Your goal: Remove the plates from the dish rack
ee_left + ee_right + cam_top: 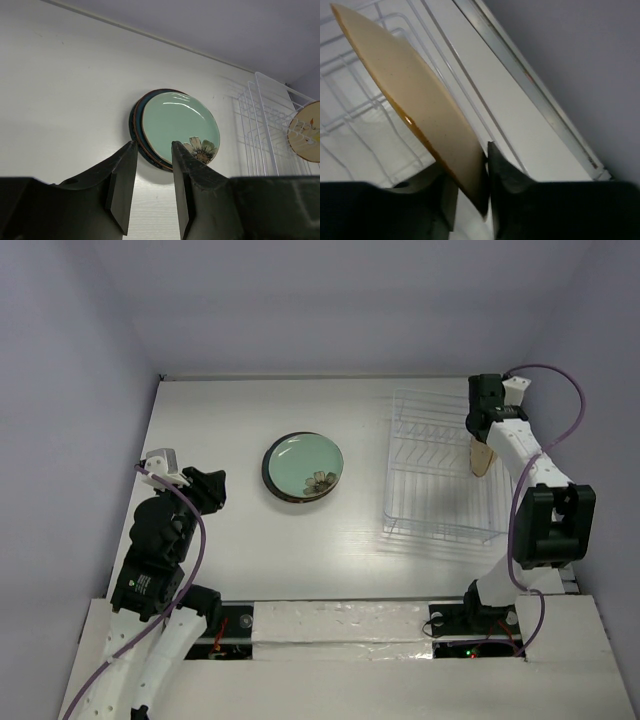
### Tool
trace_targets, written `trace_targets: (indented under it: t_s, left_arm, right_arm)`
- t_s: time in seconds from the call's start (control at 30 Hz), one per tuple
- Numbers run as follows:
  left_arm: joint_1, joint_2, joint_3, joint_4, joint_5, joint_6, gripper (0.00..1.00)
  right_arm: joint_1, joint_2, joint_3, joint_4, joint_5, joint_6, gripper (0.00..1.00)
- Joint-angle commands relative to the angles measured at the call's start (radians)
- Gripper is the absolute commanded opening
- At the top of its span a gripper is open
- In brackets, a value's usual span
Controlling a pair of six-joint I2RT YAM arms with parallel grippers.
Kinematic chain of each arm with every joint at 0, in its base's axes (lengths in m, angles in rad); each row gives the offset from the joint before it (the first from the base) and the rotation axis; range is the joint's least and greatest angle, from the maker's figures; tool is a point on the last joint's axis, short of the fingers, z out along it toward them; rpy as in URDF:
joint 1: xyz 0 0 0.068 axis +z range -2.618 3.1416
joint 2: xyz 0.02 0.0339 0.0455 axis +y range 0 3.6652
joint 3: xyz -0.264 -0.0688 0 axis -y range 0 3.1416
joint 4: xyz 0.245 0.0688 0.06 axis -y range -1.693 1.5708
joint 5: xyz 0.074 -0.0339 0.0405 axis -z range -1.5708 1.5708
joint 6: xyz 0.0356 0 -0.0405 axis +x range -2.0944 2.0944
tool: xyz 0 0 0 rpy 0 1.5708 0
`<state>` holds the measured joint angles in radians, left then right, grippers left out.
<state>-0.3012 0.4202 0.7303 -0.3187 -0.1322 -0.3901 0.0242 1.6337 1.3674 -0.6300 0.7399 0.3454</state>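
A tan plate [405, 85] stands on edge in the clear wire dish rack [432, 480] at the right, near the rack's right side. My right gripper [470, 165] is shut on the tan plate's rim, which is pinched between the two fingers. In the top view the right gripper [480, 435] sits over that tan plate [481, 457]. A pale green plate with a flower [303, 468] lies on top of darker plates stacked at the table's middle. My left gripper [152, 145] hangs open to the left of the stack of plates [177, 122], nothing between its fingers.
The rack [262, 130] holds only the tan plate [306, 131] in these views. Pale walls close the table at the back and both sides. The right arm's purple cable [560, 415] loops beside the rack.
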Motion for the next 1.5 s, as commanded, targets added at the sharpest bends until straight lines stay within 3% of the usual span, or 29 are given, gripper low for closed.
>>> trace_targets:
  t_s: [0.0,0.13,0.5,0.8,0.9,1.07,1.1,1.2,1.27,1.47]
  left_arm:
    - [-0.004,-0.004,-0.002,0.046,0.000,0.013,0.31]
    - [-0.004,-0.005,-0.003,0.046,0.002,0.013,0.31]
    - [-0.004,-0.003,-0.003,0.046,0.003,0.013,0.31]
    - [-0.004,-0.001,-0.003,0.047,0.002,0.011,0.31]
    - [-0.004,0.000,-0.003,0.049,0.003,0.010,0.31]
    - [-0.004,0.000,-0.003,0.047,0.000,0.010,0.31]
    - [-0.004,0.002,-0.003,0.047,0.002,0.010,0.31]
    - [-0.004,0.008,-0.003,0.046,0.003,0.010,0.31]
    - [-0.004,0.009,-0.003,0.046,0.002,0.010,0.31]
    - [-0.004,0.008,-0.003,0.044,-0.001,0.010,0.31]
  right_arm:
    - [-0.009,0.018,0.068,0.010,0.019,-0.016,0.23]
    - [-0.009,-0.017,0.087,-0.007,0.030,-0.039,0.01]
    - [0.034,-0.147,0.147,-0.074,0.022,-0.121,0.00]
    - [0.118,-0.307,0.292,-0.148,-0.013,-0.123,0.00]
    - [0.192,-0.388,0.289,-0.080,-0.174,-0.079,0.00]
    - [0.338,-0.439,0.139,0.172,-0.403,0.076,0.00]
    - [0.359,-0.436,0.110,0.223,-0.551,0.108,0.00]
    - [0.413,-0.390,0.007,0.452,-0.774,0.246,0.00]
    - [0.447,-0.344,-0.010,0.561,-0.815,0.321,0.00]
    - [0.537,-0.134,0.021,0.670,-0.867,0.420,0.00]
